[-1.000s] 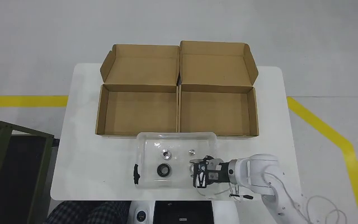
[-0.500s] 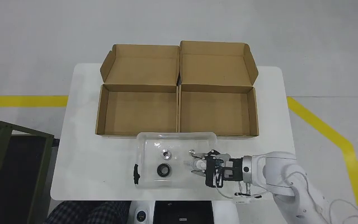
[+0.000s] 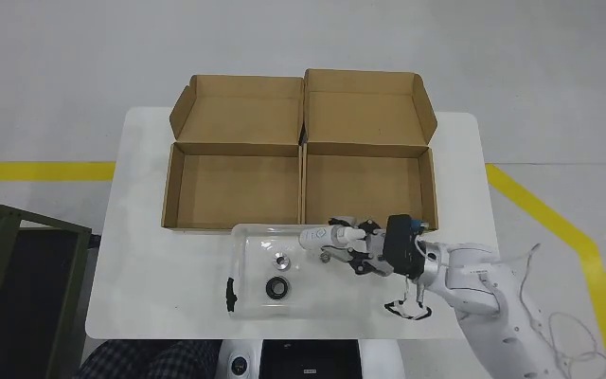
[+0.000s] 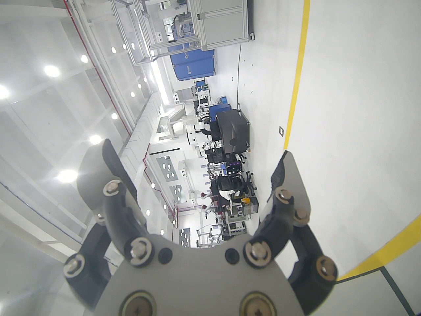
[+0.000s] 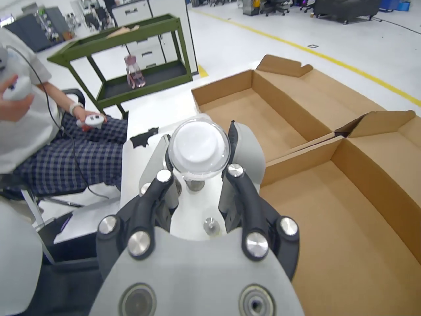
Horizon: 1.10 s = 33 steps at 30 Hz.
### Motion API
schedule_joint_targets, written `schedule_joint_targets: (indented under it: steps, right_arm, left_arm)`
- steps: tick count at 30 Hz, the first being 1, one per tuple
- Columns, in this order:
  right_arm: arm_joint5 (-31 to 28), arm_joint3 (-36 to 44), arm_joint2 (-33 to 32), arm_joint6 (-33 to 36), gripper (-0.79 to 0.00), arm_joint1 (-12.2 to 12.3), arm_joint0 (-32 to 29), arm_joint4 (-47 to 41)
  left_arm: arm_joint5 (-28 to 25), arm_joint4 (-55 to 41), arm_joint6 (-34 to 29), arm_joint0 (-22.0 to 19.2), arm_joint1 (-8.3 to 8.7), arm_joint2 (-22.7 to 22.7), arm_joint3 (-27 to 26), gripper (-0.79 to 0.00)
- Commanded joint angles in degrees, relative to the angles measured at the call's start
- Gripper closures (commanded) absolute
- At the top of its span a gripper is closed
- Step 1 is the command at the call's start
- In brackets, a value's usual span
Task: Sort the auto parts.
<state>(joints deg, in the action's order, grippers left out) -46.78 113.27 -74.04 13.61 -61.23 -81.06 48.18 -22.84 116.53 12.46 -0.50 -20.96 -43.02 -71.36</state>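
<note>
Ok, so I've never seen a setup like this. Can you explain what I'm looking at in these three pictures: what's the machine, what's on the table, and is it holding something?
It is a robot with two arms working at a white table. The top view looks down from a camera above the arms. The other two pictures come from cameras on its wrists. On the table sit two open cardboard boxes and a clear tray with a black ring and small metal pieces in it. The right gripper is shut on a round white part, held above the tray. The left gripper is open, holds nothing and faces the room.
</note>
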Motion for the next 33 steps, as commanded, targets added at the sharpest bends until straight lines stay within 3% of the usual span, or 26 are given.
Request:
schedule_joint_targets:
  steps: [1, 12, 33]
  right_arm:
    - [1.01, -0.37, -0.30, -1.70, 0.000, -0.08, -0.09, -1.92]
    - [6.03, -0.92, -2.50, -8.11, 0.000, -0.40, -1.33, -6.92]
    - [6.28, -0.95, -2.66, -8.04, 0.000, -0.43, -1.20, -7.59]
  left_arm:
    - [0.00, 0.00, 0.00, 0.00, 0.00, 0.00, 0.00, -0.785]
    - [0.00, 0.00, 0.00, 0.00, 0.00, 0.00, 0.00, -0.785]
    - [0.00, 0.00, 0.00, 0.00, 0.00, 0.00, 0.00, -0.785]
